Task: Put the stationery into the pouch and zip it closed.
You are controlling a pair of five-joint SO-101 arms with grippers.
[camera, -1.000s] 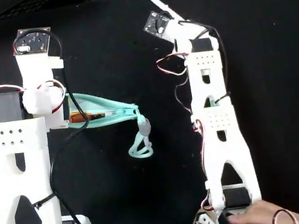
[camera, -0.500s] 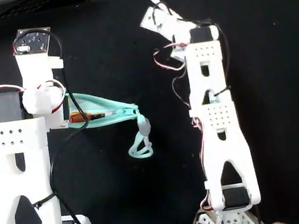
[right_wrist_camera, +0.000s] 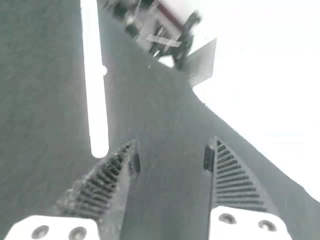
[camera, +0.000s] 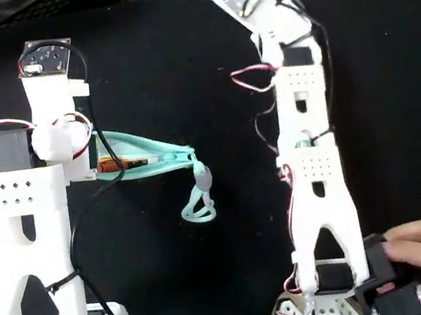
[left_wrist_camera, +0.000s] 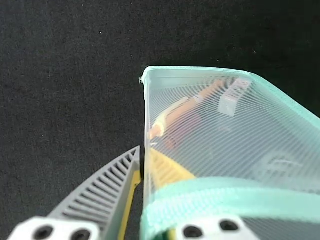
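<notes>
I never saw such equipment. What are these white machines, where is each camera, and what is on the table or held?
These are two small robot arms at a black table. One picture looks down from above; the other two come from a camera on each arm's wrist. On the table is a teal mesh pouch with a wrist loop; the left wrist picture shows an orange pen and a small white block inside. The left arm is over one end of the pouch; I cannot tell whether it grips it. The right gripper is open and empty, near the table's far edge.
</notes>
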